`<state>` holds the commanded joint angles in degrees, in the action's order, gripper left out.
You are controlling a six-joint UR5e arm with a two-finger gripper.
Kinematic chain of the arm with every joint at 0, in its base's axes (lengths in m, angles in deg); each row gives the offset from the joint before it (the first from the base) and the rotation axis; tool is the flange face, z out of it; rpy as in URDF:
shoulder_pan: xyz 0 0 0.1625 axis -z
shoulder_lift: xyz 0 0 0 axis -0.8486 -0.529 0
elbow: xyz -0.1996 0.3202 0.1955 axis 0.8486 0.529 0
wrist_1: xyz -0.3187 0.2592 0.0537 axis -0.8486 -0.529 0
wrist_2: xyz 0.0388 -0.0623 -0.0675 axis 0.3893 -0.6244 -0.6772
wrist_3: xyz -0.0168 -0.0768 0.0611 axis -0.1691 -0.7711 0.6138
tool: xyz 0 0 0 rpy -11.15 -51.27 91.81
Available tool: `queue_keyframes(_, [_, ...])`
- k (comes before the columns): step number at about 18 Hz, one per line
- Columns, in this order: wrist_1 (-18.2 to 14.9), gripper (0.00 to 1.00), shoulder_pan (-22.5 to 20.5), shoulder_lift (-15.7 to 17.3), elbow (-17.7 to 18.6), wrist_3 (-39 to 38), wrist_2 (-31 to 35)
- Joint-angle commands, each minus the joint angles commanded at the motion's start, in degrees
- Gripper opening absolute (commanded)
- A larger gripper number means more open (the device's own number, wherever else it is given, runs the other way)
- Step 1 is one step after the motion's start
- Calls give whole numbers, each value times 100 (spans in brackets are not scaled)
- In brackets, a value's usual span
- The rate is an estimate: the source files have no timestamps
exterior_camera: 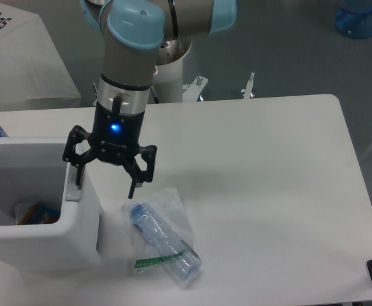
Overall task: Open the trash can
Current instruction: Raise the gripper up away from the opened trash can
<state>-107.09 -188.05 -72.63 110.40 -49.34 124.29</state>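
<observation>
One view is showing the whole scene from above. The gripper is hanging wide open under the arm, a blue light glowing on its black body, and it is holding nothing. Its left-hand finger in the picture is sitting right at the bin's right wall, by the rim; whether it is touching the plastic cannot be told. The other finger is hanging free over the table. The white bin is standing to the lower left of the gripper, its top open, so that some colourful items are showing inside. A flat white panel is lying behind the opening, perhaps the lid, though that is unclear. Just below the gripper and slightly right, a clear bottle is lying on its side on a clear plastic bag, close beside the bin.
</observation>
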Motion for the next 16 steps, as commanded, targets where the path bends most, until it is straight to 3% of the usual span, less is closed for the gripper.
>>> queue_keyframes(3, [9,100,26,26,-96,-9,0])
queue_keyframes(11, [-9,100,-70,79,-852,167,35])
queue_keyframes(16, [-35,100,-185,149,-853,993,140])
